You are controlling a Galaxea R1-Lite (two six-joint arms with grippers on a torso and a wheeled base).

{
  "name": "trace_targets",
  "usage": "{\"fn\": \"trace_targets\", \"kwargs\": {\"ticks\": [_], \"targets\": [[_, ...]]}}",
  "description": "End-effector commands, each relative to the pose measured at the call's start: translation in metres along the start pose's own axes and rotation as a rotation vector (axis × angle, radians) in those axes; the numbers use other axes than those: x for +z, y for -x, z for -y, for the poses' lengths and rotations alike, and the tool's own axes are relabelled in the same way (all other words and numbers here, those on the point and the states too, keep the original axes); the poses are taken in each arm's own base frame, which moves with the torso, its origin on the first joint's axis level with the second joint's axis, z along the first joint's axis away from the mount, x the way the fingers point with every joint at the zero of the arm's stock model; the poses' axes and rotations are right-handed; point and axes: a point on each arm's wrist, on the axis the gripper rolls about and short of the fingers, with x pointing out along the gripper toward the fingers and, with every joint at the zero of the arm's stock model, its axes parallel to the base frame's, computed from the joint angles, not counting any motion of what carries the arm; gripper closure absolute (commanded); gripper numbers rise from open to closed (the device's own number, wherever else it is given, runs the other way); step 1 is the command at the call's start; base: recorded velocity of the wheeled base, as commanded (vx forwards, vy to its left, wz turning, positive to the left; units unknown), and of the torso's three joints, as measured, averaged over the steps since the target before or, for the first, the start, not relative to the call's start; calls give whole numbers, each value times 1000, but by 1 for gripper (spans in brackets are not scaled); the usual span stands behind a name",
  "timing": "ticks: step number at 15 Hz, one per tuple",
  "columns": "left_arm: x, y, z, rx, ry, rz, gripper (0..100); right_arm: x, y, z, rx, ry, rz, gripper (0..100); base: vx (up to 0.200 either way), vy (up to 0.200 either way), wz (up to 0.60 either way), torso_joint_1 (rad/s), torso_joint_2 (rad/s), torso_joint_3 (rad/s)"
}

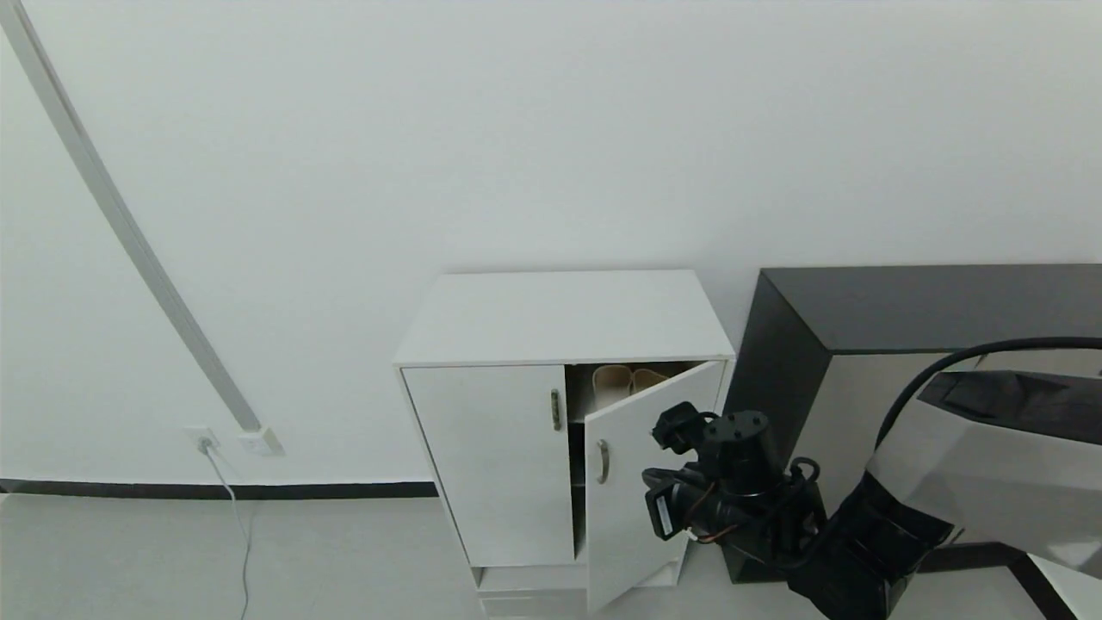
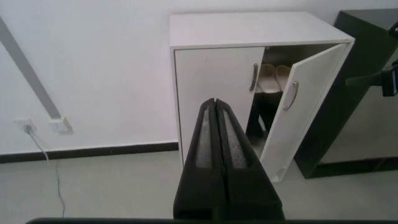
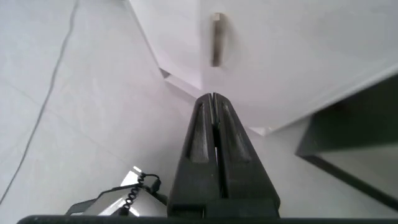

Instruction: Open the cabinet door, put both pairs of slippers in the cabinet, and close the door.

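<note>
Showing no gap between its jaws, empty, the right gripper [image 3: 213, 99] sits close before the half-open right door [image 3: 298, 56], near the handle [image 3: 216, 38]; contact not discernible. Left gripper [image 2: 214, 104] equally closed, empty, well back from the cabinet [image 2: 261, 28]. Slippers [image 1: 626, 383] on upper shelf, cut off by door's top edge; lower interior too dark. Dark cupboard [image 1: 904, 301] just beside hinge side; bare floor [image 1: 301, 560] leftward.

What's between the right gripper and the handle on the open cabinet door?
Nothing but the door's bare white face, in the right wrist view: the shut right gripper points at the handle across it.
</note>
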Motion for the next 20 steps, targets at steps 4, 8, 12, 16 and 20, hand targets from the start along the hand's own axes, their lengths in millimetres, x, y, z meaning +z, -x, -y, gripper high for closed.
{"fn": "trace_targets", "kwargs": {"ticks": [4,8,12,16,20], "targets": [[0,0,0,-1,0,-1,100,-24,-5,8,15,57,0,100,0,0,0,0,0,0],[0,0,0,-1,1,-1,100,-44,11,6,170,112,8,100,0,0,0,0,0,0],[0,0,0,-1,1,-1,100,-52,21,7,204,113,2,100,150,0,0,-3,-3,3],[0,0,0,-1,3,-1,100,-57,29,7,202,114,21,100,150,0,0,2,1,4],[0,0,0,-1,3,-1,100,-49,17,9,176,108,52,100,0,0,0,0,0,0]]}}
